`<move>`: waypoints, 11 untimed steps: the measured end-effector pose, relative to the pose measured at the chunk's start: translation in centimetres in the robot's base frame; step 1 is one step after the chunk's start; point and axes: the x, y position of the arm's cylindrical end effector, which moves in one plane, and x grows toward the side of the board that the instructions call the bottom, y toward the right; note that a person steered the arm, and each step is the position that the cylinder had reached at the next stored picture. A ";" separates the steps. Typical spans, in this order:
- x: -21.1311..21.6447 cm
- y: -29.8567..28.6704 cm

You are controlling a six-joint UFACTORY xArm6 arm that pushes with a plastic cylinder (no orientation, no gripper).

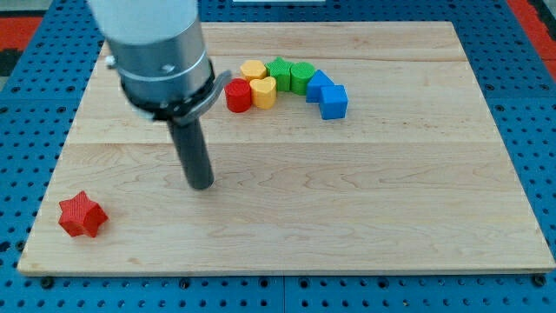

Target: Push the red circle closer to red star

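The red circle (pixel 237 95) sits near the view's top centre, at the left end of a curved row of blocks. The red star (pixel 82 215) lies alone near the board's bottom left corner. My tip (pixel 201 183) rests on the board below and a little left of the red circle, well apart from it, and up and to the right of the red star. The arm's grey body (pixel 156 52) stands just left of the red circle.
Next to the red circle are a yellow heart (pixel 263 90) and a yellow hexagon (pixel 254 69), then two green blocks (pixel 280 72) (pixel 301 76) and two blue blocks (pixel 318 85) (pixel 334 102). The wooden board (pixel 365 200) lies on a blue pegboard.
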 end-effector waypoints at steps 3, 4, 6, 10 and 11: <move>-15.6 -1.2; -19.3 -1.9; -16.2 4.0; -11.8 2.1; -10.9 2.4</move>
